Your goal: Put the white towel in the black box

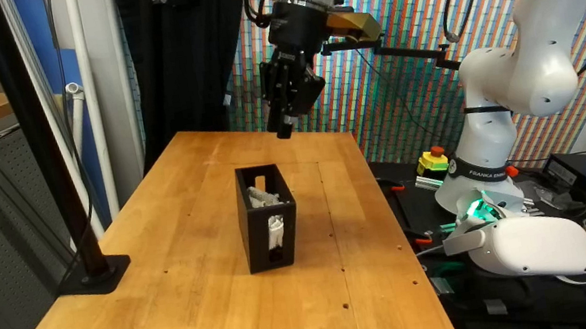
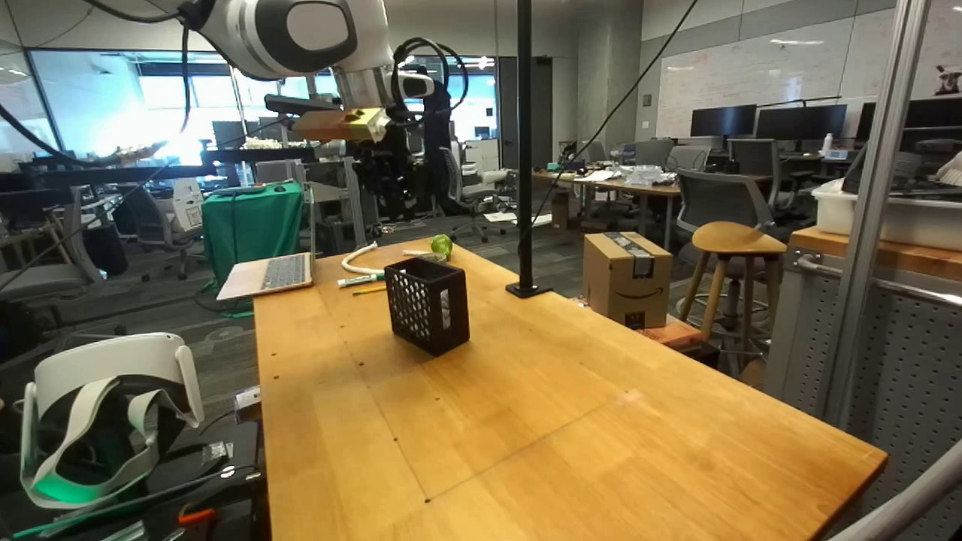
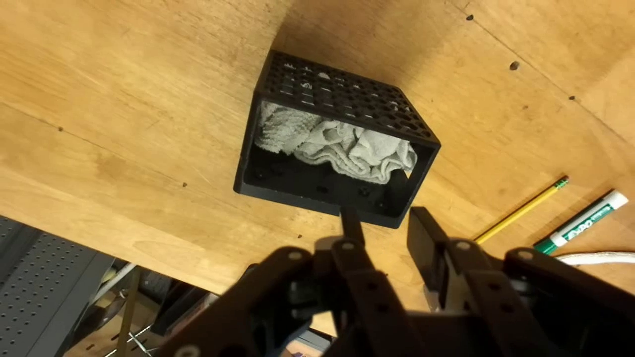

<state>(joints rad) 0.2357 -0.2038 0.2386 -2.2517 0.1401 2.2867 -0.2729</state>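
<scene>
We see the white towel (image 3: 369,151) lying crumpled inside the black box (image 1: 256,234), which stands upright between the 2 long edges of the tabletop (image 1: 193,313), while our jaws, released and spread apart, hang above the tabletop.

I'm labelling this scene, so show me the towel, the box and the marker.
Towel (image 3: 347,148), wrist view: its crumpled folds.
Box (image 2: 415,306), in an exterior view: its perforated wall.
Marker (image 3: 584,226), wrist view: its label.
</scene>
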